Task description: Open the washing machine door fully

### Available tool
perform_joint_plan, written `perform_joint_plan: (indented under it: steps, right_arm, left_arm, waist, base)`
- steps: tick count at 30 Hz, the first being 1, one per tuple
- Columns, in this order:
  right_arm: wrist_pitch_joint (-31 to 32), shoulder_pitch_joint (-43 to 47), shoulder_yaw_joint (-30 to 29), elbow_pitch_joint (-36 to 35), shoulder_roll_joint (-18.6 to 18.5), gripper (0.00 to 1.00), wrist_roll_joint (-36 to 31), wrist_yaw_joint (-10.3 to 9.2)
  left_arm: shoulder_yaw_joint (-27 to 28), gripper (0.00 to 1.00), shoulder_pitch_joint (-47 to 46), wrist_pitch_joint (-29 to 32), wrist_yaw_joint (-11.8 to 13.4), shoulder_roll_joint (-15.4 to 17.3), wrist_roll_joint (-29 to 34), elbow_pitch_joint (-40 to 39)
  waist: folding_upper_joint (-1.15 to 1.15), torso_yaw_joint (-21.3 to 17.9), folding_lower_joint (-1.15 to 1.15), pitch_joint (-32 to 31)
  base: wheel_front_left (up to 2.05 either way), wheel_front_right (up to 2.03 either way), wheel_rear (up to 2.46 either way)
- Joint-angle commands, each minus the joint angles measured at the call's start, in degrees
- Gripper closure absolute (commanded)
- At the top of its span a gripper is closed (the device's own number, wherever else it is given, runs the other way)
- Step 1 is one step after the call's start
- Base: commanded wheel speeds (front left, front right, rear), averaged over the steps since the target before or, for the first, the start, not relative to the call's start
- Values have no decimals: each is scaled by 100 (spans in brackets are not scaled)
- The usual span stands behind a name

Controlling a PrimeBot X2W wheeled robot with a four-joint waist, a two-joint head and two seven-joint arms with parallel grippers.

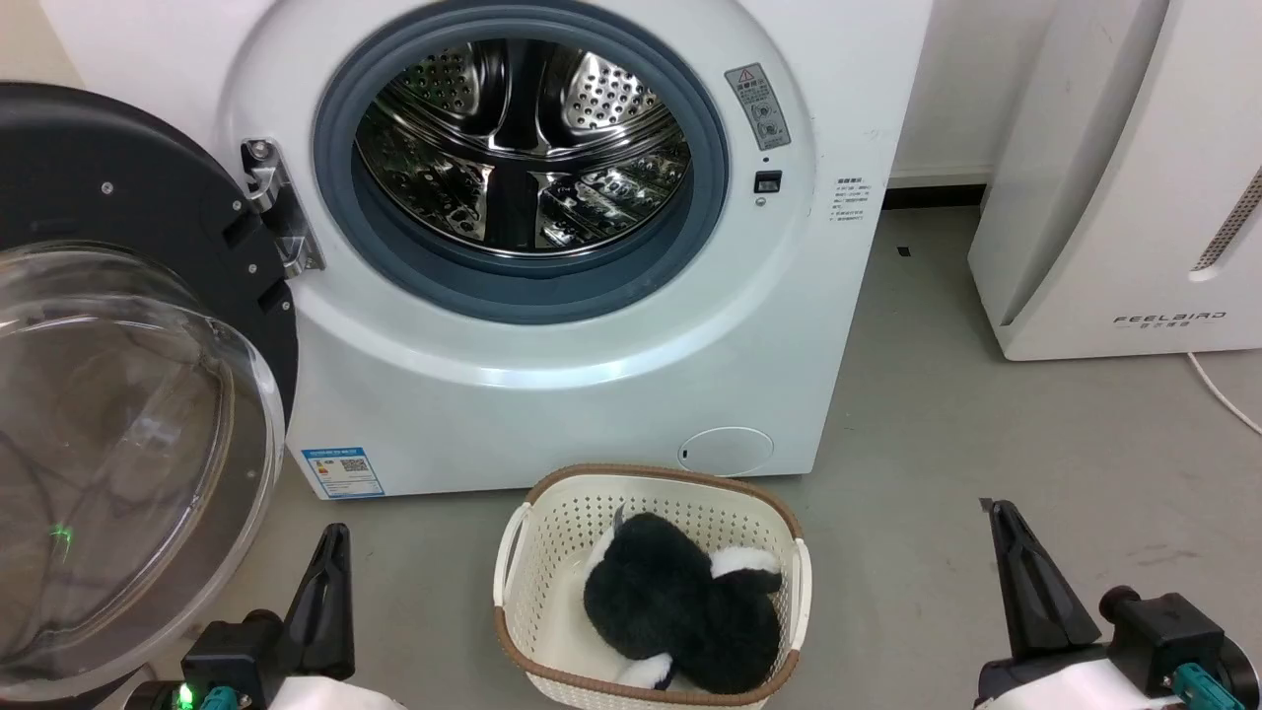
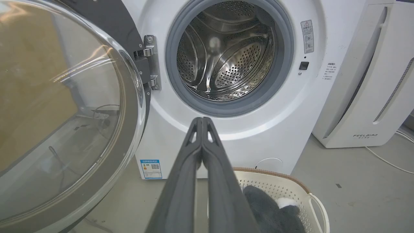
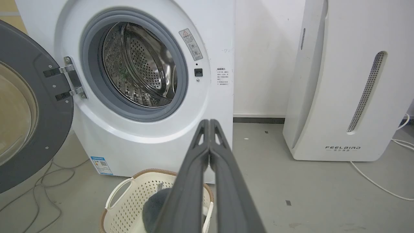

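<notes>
Dark and long, the two fingers of the left gripper [image 2: 202,120] lie pressed flat against each other with nothing between them. The right gripper [image 3: 209,121] is the same, its fingers closed tip to tip on nothing. In the head view both hang low above the grey floor [image 1: 937,414], one at each lower corner, pointing towards the washing machine [image 1: 592,380]. Between them sits a cream perforated basket [image 1: 552,518] with a brown rim, holding a black and white plush toy [image 1: 680,611]. The basket stands just in front of the machine's base, below the small round filter cap [image 1: 727,451]. Just beside the left gripper, and apart from it, hangs the washing machine door [image 1: 118,414]. It is swung wide out to the robot's left on its metal hinge [image 1: 281,212], with the bulging clear glass bowl and the black inner ring turned outwards. The round opening is fully uncovered, so the grey rubber ring [image 1: 523,293] and the perforated steel drum [image 1: 523,148] show. A blue label [image 1: 343,471] sits at the lower left corner of the white front. To the right, well apart from the machine, stands a white FEELBIRD appliance [image 1: 1114,197], with a pale cable [image 1: 1223,392] on the floor beside it.
</notes>
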Motion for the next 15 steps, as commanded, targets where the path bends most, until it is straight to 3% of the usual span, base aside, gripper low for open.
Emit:
perform_joint_plan:
  steps: [1,15]
  right_arm:
    - [47,-48,-5,-48,3,100,-27,1]
    - [201,-82,-8,-81,5,100,-101,1]
  left_arm:
    - [-13,100,-59,46,32,1,60,-36]
    - [-75,100,-99,199,90,2,119,-89]
  waist:
    - [0,6,0,2]
    - [0,43,0,12]
  base:
    - [0,0,0]
    - [0,0,0]
